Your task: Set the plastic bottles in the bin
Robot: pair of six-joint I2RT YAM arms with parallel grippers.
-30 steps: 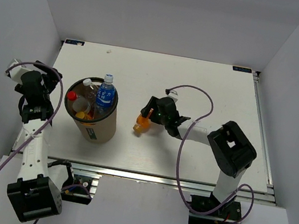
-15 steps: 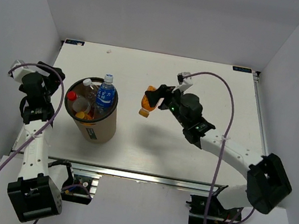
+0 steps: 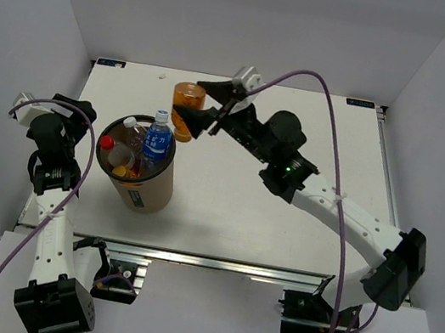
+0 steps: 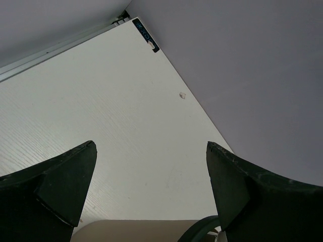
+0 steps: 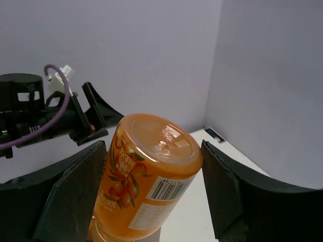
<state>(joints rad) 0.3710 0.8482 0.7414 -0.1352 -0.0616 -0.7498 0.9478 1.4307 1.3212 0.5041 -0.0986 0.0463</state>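
My right gripper (image 3: 201, 109) is shut on a stubby orange bottle (image 3: 185, 108) and holds it raised in the air, just right of and behind the bin (image 3: 137, 170). The right wrist view shows this bottle (image 5: 146, 176) bottom up between my fingers. The tan bin holds a blue-label bottle (image 3: 156, 139), a clear bottle with a white cap (image 3: 133, 130), a red-cap bottle (image 3: 108, 145) and something orange (image 3: 121, 171). My left gripper (image 3: 66, 116) is open and empty left of the bin. Its view shows the bin rim (image 4: 199, 229) at the bottom edge.
White walls enclose the white table (image 3: 282, 220) on three sides. The right arm (image 3: 343, 214) stretches across the table's middle. A metal rail (image 3: 214, 262) runs along the near edge. The left arm (image 5: 35, 113) shows in the right wrist view.
My right arm has lifted the orange bottle off the table and carried it up and left toward the bin. The left arm has barely moved.
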